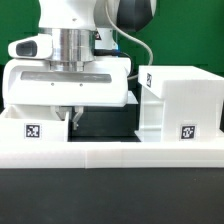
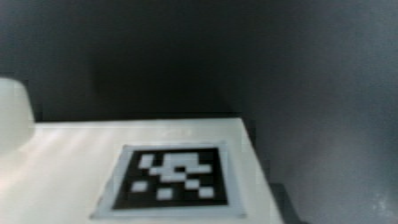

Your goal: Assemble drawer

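Observation:
The large white hollow housing [image 1: 180, 100] stands at the exterior view's right, with a tag on its front and one on its side. A white tray [image 1: 30, 125] with a tag lies at the left. My gripper [image 1: 72, 119] hangs low at the tray's right wall. Its fingertips are partly hidden behind the tray's wall, so I cannot tell how the jaws stand. The wrist view shows a flat white tagged surface [image 2: 63, 160] close below against the dark table. No fingers show there. The second tray is not in view.
The long low white border wall [image 1: 110, 152] runs across the front of the table. A dark gap of table [image 1: 105, 122] lies between the tray and the housing. A green backdrop stands behind the arm.

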You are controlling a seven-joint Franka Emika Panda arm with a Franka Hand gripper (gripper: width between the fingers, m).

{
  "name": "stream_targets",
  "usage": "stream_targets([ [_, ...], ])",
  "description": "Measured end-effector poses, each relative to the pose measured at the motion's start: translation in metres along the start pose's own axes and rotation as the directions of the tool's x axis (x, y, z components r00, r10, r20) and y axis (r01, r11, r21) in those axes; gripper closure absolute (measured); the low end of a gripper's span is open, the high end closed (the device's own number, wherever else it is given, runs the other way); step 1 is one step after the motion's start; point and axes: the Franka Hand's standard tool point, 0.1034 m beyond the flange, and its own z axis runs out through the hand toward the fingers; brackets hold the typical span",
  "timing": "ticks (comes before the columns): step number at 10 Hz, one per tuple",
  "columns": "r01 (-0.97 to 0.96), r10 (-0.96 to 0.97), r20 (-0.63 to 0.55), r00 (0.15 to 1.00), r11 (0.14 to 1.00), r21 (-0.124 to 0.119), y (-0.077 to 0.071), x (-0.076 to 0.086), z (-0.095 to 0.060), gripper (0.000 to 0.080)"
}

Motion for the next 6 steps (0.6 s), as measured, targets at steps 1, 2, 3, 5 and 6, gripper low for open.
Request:
stream_targets([
  [1,0.036,-0.036,0.002,0.999,0.999,0.000,-0.002,0.000,-0.002,0.0759],
  [2,0.090,-0.090,0.001,0.996,0.996,0.004,-0.006,-0.002,-0.010,0.0759],
  [3,0.141,-0.141,0.011,0.990,0.990,0.013,-0.006,-0.007,-0.015,0.0758],
  [5,0.182,-0.183,0.020,0.983,0.983,0.022,-0.002,-0.009,-0.020,0.0758],
  [6,0.183,-0.184,0.022,0.983,0.983,0.022,-0.003,-0.010,-0.018,0.0758],
])
